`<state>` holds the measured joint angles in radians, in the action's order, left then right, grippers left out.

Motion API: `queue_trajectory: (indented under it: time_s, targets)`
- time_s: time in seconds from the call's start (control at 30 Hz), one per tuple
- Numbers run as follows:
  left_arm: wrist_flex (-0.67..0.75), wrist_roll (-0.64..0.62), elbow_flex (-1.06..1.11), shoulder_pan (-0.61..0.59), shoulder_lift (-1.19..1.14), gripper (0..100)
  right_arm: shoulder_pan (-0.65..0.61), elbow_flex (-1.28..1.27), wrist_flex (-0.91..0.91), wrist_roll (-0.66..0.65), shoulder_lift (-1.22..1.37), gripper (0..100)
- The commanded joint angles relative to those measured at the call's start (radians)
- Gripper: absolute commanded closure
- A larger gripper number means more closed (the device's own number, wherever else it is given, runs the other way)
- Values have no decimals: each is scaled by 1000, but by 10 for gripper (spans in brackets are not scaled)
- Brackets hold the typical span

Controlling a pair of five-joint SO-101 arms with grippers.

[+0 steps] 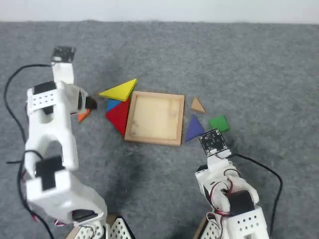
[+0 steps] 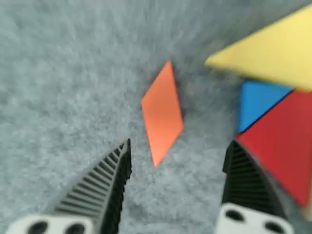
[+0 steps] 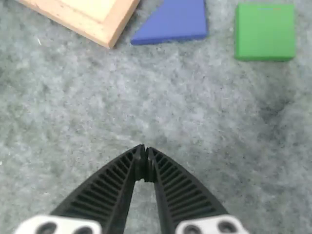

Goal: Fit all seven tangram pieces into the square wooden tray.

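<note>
Left hand (image 2: 180, 143): you have it spread over the orange piece (image 2: 162, 113), likely to straddle it.
Right hand (image 3: 145, 149): closed, idle at 4 o'clock of the tray (image 1: 152, 140).

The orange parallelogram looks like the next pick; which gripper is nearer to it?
Left. The left gripper is open right over the orange parallelogram; the right gripper sits shut across the wooden tray, by the violet-blue triangle.

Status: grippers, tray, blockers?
Left gripper jaws open, near orange parallelogram piece. Right gripper jaws shut, holding nothing. Square wooden tray: no pieces in. Nothing blocking.
</note>
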<state>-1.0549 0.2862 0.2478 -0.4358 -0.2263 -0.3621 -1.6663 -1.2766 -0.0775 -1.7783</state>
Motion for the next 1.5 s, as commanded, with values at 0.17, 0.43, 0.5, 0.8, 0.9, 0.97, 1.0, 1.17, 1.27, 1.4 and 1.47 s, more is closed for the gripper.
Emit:
queue_trajectory:
  time_s: [0.17,0.43,0.5,0.8,0.9,0.97,1.0,1.17,1.27,1.4,1.47]
  targets:
    - [-11,46,-73,-14,-91,705,27,-17,25,-6,-21,992]
    - [-28,-87,-79,-8,-84,706,27,-17,27,-8,-21,992]
    - [-87,-110,-119,11,-68,706,27,-17,27,-8,-21,992]
    - [-305,-38,-271,229,109,706,27,-17,27,-8,-21,992]
    - [-272,68,-288,305,98,703,27,-17,27,-8,-21,992]
    - [-215,124,-303,316,71,702,27,-17,27,-8,-21,992]
    - [-192,149,-317,316,51,702,27,-17,27,-8,-21,992]
    - [-166,308,-423,310,-104,702,27,-17,27,-8,-21,992]
    - [-167,358,-499,315,-226,702,27,-17,27,-8,-21,992]
    - [-186,371,-630,313,-393,702,27,-17,27,-8,-21,992]
    - [-212,371,-717,310,-480,702,27,-17,27,-8,-21,992]
